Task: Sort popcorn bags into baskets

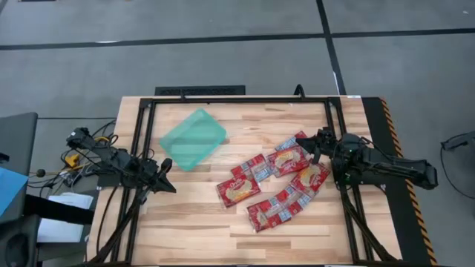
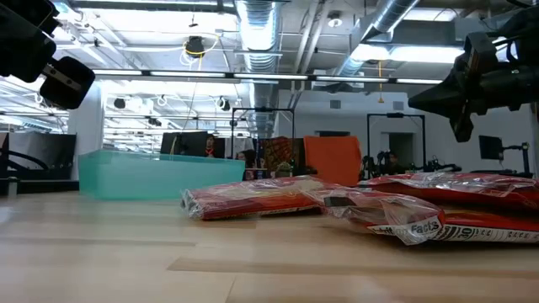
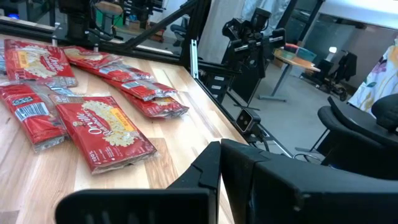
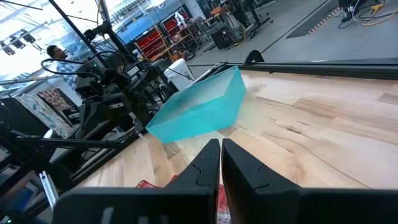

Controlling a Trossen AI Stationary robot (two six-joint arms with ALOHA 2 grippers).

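My right gripper (image 1: 318, 145), fingers together, hovers above the glossy red popcorn packets (image 1: 239, 185) scattered on the table's right half. The shallow teal-green plastic tray (image 1: 193, 139) sits far-left of them, and my left gripper (image 1: 165, 175), also pressed together, waits at the left edge.

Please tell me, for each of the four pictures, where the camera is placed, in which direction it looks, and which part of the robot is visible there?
High view: above the table, looking straight down; both arms, the left gripper, the right gripper, the teal basket.
Low view: at table-top height, looking level across at the popcorn bags; arm parts hang in the upper corners.
Left wrist view: on the left arm, facing the bags; own fingers together.
Right wrist view: on the right arm, facing the basket; own fingers together.
Shared: the basket shows in the high, low and right wrist views.
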